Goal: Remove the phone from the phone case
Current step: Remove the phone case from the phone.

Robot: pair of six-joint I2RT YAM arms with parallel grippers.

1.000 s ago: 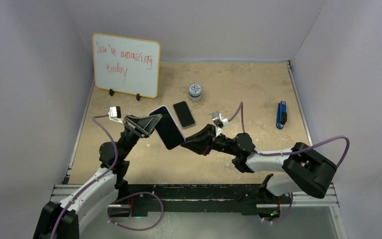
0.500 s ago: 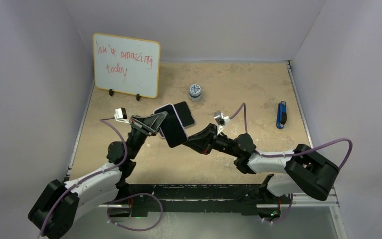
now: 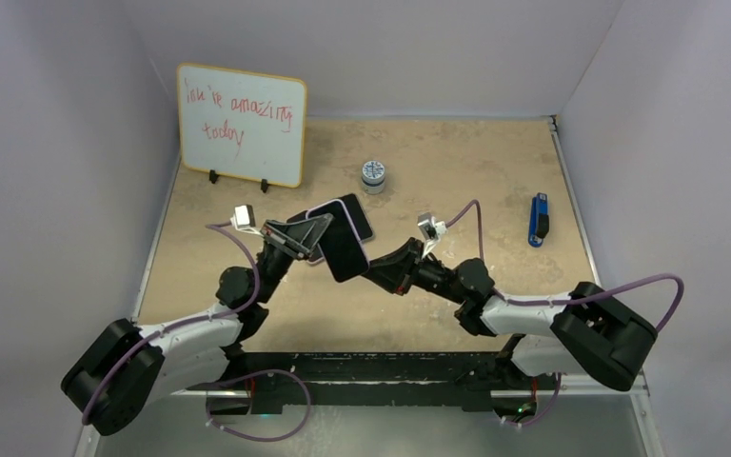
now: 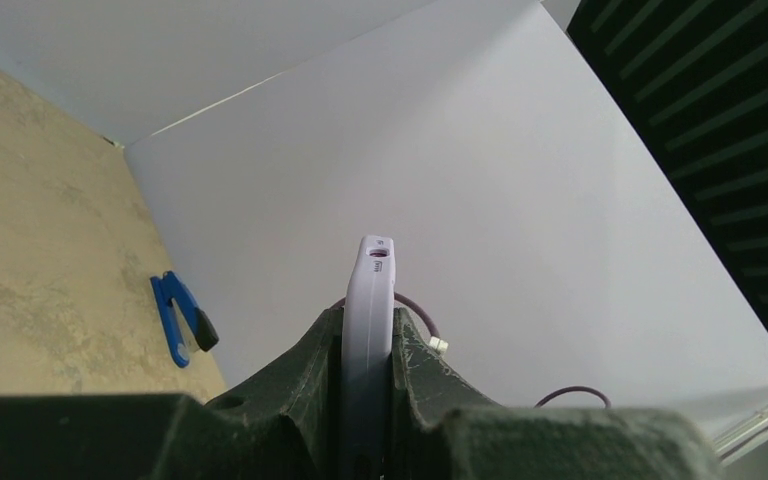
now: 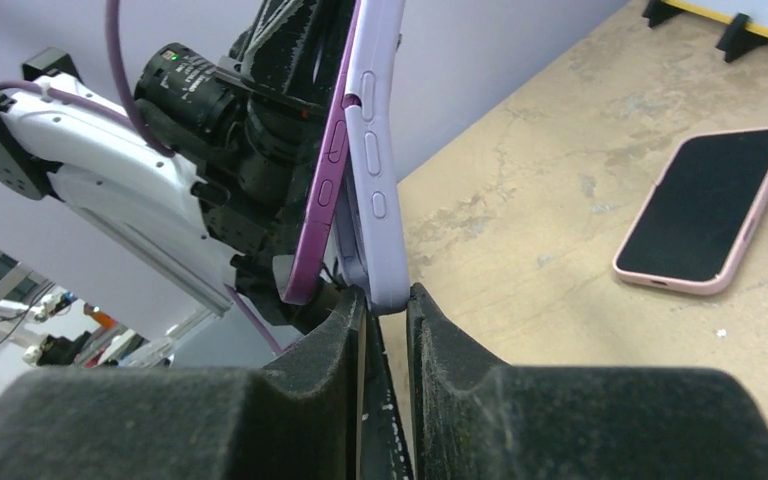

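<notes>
The right gripper (image 5: 385, 300) was closed, its two dark fingers pinching the lower edge of the lavender phone case (image 5: 375, 170). In the right wrist view the purple phone (image 5: 325, 190) stood just beside the case, its side buttons facing the camera. Its lower corner had parted from the case wall, while the upper part lay against it. The left gripper (image 4: 367, 330) was closed as well, clamped on the opposite side of the same phone case (image 4: 368, 300), whose thin edge with a small port opening rose upright between the fingers in the left wrist view. From above, the phone (image 3: 343, 246) appeared as a dark tilted slab held off the table (image 3: 457, 171) between the left gripper (image 3: 314, 230) and the right gripper (image 3: 369, 269), near the middle of the workspace. A second phone in a pink case (image 5: 705, 210) lay flat on the table, screen up, just behind the held one and partly hidden by it in the top view. Farther back stood a small round tin (image 3: 373, 174) and, at the rear left, a whiteboard (image 3: 241, 124) with red handwriting. A blue tool (image 3: 538, 220) lay well apart near the right wall.
</notes>
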